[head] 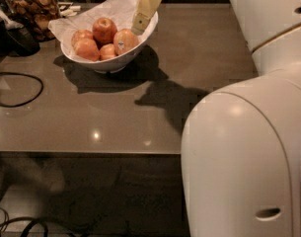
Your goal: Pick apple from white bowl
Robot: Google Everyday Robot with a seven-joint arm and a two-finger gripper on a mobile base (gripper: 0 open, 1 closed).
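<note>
The white bowl [106, 63] stands at the back left of the brown table, lined with crinkled white paper [115, 10]. It holds several red apples; the nearest to the gripper is the right one [124, 40], with another at the top [104, 29]. My gripper [142, 13] hangs over the bowl's right rim, just above and right of the right apple, with its cream fingers pointing down. It holds nothing that I can see.
A clear jar of brown snacks [32, 11] stands behind the bowl on the left. A dark object [12, 36] and a black cable [21, 90] lie at the left. My white arm [253, 132] fills the right foreground. The table's front edge [91, 152] runs across.
</note>
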